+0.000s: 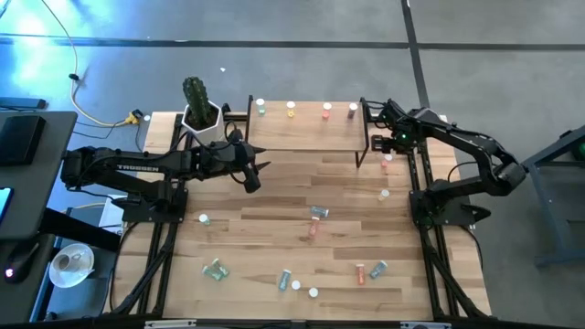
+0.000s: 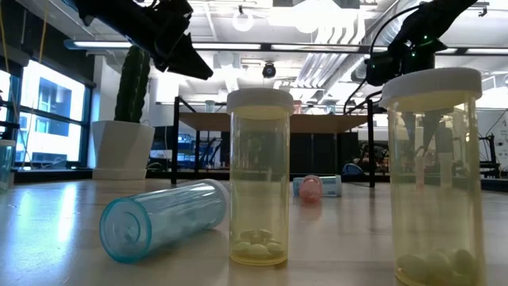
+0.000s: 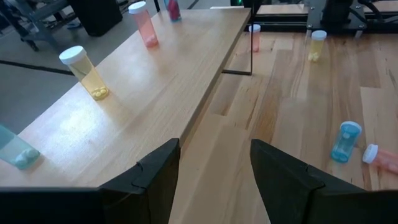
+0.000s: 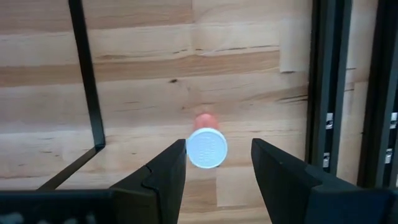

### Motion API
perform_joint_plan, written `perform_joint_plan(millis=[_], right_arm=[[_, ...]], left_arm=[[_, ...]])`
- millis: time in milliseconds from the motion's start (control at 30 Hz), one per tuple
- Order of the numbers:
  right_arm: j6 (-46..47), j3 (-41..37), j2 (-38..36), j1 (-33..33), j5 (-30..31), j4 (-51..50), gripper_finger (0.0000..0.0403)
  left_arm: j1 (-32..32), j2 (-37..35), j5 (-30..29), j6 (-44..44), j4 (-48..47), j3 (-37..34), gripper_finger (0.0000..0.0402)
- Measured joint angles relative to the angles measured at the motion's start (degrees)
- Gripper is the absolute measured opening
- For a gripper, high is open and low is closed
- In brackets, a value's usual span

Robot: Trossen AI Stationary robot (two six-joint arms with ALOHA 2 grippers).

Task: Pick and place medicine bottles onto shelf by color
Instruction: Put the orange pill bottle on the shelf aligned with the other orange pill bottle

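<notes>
Directly under my right gripper (image 4: 214,163), jaws wide and empty, stands a pink bottle (image 4: 207,145) on the table beside the shelf's (image 1: 302,135) right leg. Four bottles stand along the shelf's back edge. My left gripper (image 3: 214,171) hovers open at its left end.

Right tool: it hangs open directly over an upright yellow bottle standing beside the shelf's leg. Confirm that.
Wrong in one respect: the bottle is pink-red, not yellow. The right wrist view shows its white cap and pink-red body between the open fingers of the right tool, with the shelf's black leg beside it. The rest stands.
</notes>
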Motion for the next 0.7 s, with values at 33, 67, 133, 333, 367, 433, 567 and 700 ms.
perform_joint_plan(millis=[33, 67, 133, 333, 367, 433, 567, 700], right_arm=[[0.1, 0.0, 0.0, 0.0, 0.1, 0.0, 0.0174], [0.3, 0.0, 0.0, 0.0, 0.1, 0.0, 0.0174], [0.4, 0.0, 0.0, 0.1, 0.0, 0.0, 0.0174], [0.6, -2.5, 0.0, 0.2, -0.6, 4.1, 0.0174], [0.6, -3.9, 0.0, 0.1, -1.2, 5.4, 0.0174], [0.1, -5.9, 0.1, -0.2, -1.7, 8.6, 0.0174], [-0.6, -7.6, 0.0, -1.1, -2.1, 9.2, 0.0174], [-1.0, -7.6, 0.0, -1.3, -2.9, 8.9, 0.0174]], left_arm=[[0.0, 0.0, 0.0, 0.0, -0.1, 0.0, 0.0186], [0.0, 0.0, 0.0, 0.0, -0.2, 0.0, 0.0186], [0.0, 0.0, 0.0, 0.0, -0.2, 0.0, 0.0186], [0.0, 0.0, 0.0, 0.0, -0.2, 0.0, 0.0186], [0.0, 0.0, 0.0, 0.0, -0.2, 0.0, 0.0186], [0.0, 0.0, 0.0, 0.0, -0.3, 0.0, 0.0186], [0.0, 0.0, 0.0, 0.0, -1.0, 0.0, 0.0186], [0.0, 0.0, 0.0, 0.0, -0.8, 0.0, 0.0186]])
